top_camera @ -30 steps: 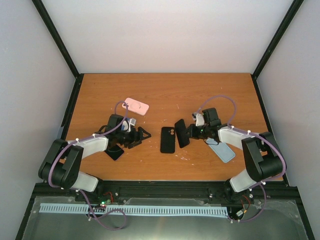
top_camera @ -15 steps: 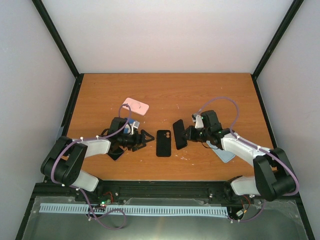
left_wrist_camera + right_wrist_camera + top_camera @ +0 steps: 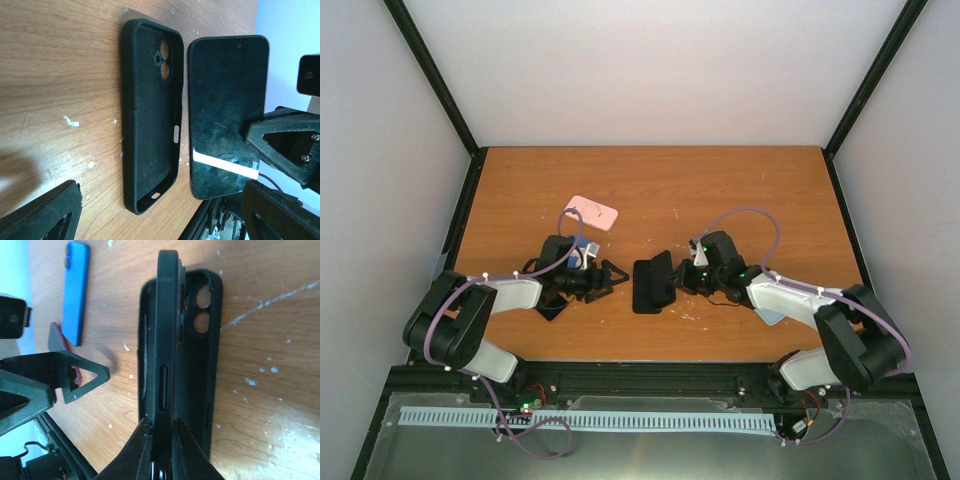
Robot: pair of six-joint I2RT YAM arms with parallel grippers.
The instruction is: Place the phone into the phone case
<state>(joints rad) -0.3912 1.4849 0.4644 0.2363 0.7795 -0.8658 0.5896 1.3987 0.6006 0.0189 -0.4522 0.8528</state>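
Two grippers flanking a case [image 3: 150, 125] near table's [image 3: 720, 190] middle.
With right gripper [image 3: 161, 429] pinching phone [image 3: 166, 340] edgewise over it, left gripper [image 3: 615, 273] jaws spread.

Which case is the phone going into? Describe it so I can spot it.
Start at the middle of the wooden table. The black case lies flat there, open side up, beneath the phone pinched by the right gripper. It is black with two round camera holes; the pink case lies farther back left.

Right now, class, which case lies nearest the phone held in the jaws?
The black case at the centre, hollow side up, beside the phone; the pink case lies far off.
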